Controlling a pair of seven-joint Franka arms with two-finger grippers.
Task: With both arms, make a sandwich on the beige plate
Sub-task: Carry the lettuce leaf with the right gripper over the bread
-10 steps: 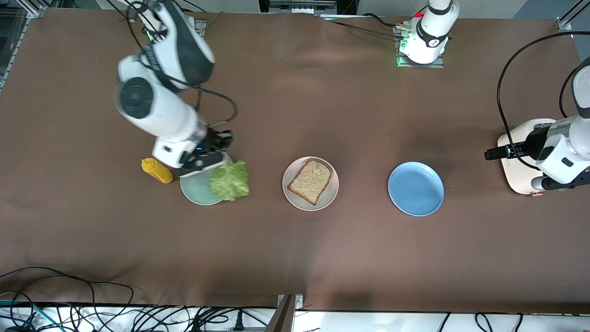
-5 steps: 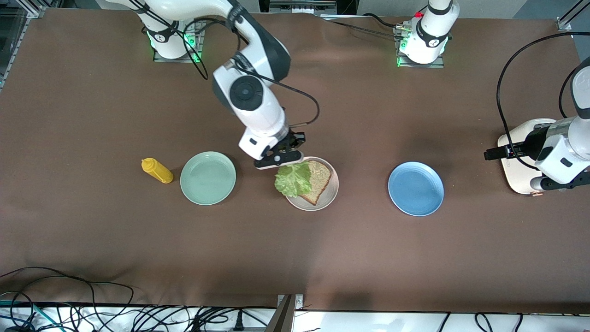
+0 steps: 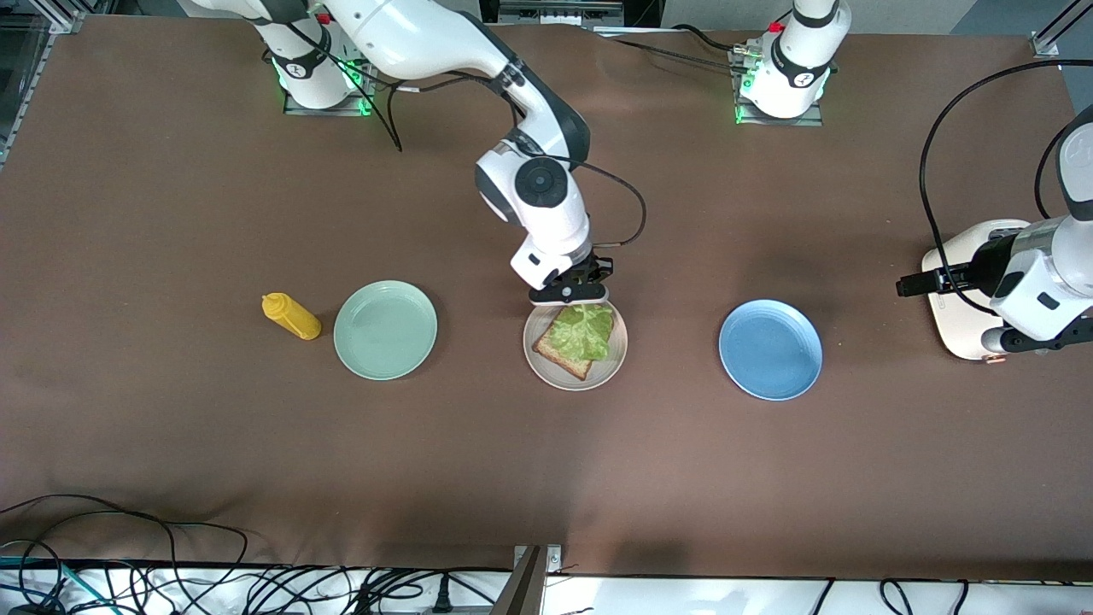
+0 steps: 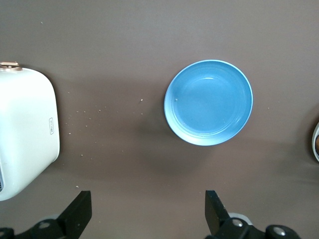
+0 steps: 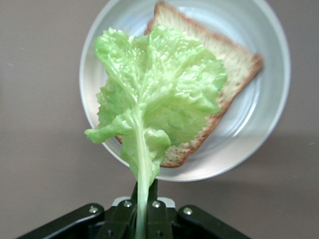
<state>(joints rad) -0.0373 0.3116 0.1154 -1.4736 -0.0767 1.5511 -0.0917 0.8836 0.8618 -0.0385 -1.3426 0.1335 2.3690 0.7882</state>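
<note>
Nearest the front camera stands a row of three plates and a bottle. At the centre, the beige plate (image 3: 575, 376) carries one slice of brown bread (image 3: 564, 354), and a ruffled lettuce leaf (image 3: 584, 330) hangs over that slice, covering most of it. The right wrist view shows the leaf (image 5: 159, 104) spread above the bread (image 5: 234, 59) and the plate (image 5: 271, 129), with its pale stalk running back between the two black fingers (image 5: 160, 219) of the right gripper (image 5: 144, 214); the fingers are pinched narrowly on the stalk, so the leaf extends forward from the fingertips over the plate. In the front view the right gripper (image 3: 570, 290) hovers over the plate's rim on the side toward the robot bases. Beside the beige plate, toward the right arm's end of the table, lies a mint-green plate (image 3: 385, 330), and just beside that a yellow squeeze bottle (image 3: 290, 316) lying on its side. Toward the left arm's end lies a blue plate (image 3: 770, 349), apart from the beige one. The left gripper (image 3: 918, 284) waits over the table top at its own end, above a white appliance (image 3: 961, 290); the left wrist view shows its fingers (image 4: 79, 211) spread wide and holding nothing, with the blue plate (image 4: 208, 102) and the white appliance (image 4: 25, 129) below.
</note>
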